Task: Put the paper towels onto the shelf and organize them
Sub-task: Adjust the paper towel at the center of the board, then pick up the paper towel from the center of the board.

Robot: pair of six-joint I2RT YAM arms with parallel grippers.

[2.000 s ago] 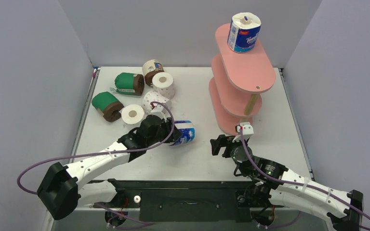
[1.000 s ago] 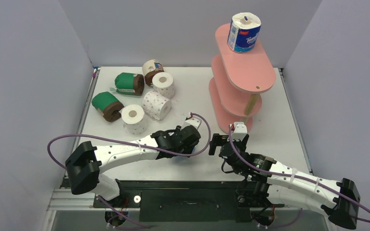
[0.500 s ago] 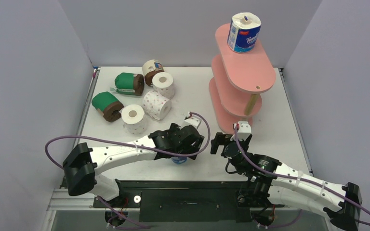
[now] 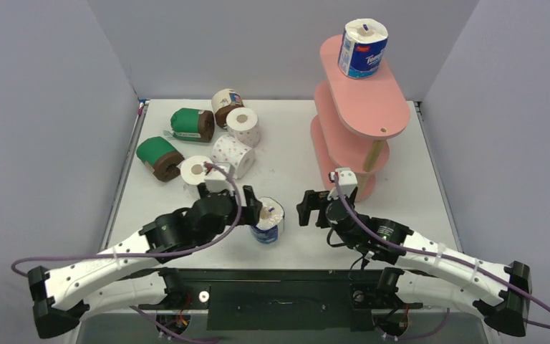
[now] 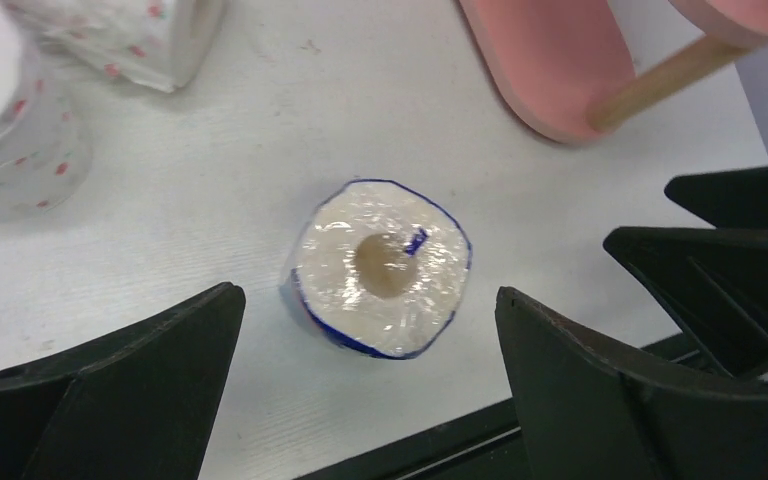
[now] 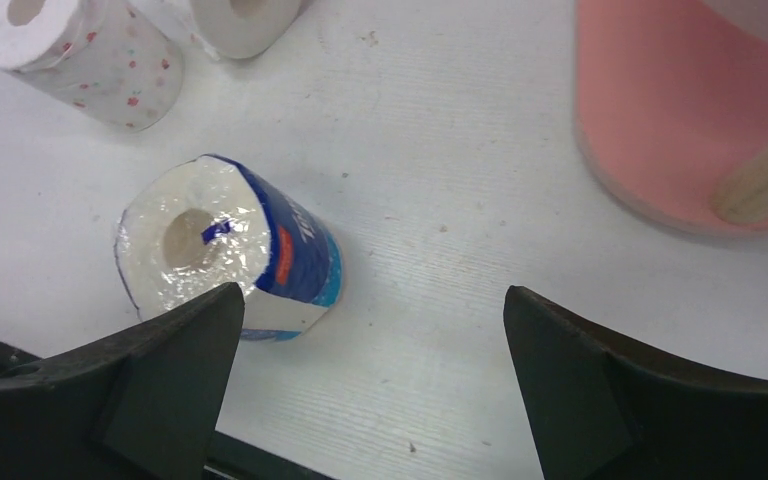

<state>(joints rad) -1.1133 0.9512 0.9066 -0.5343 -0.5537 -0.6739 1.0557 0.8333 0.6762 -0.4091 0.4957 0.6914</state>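
A blue-white wrapped paper towel roll (image 4: 267, 223) stands upright on the table near the front edge, free of both grippers. My left gripper (image 4: 252, 212) is open just left of and above it; in the left wrist view the roll (image 5: 380, 265) sits ahead of the wide-apart jaws (image 5: 370, 385). My right gripper (image 4: 309, 208) is open to the roll's right, with the roll (image 6: 230, 250) beyond its left finger (image 6: 140, 390). The pink shelf (image 4: 372, 115) stands at the back right, and a second blue-white roll (image 4: 362, 48) is on its top tier.
Six more rolls lie at the back left: two green-wrapped (image 4: 192, 123) (image 4: 159, 158), one cream-wrapped (image 4: 225, 105), three white with pink dots (image 4: 243, 125) (image 4: 233, 154) (image 4: 199, 172). The shelf's bottom tier (image 6: 680, 110) is close to my right gripper. Grey walls enclose the table.
My left gripper opened and let go of the blue-white roll, which now stands upright on the table. The left arm drew back leftward. The right gripper shifted slightly left.
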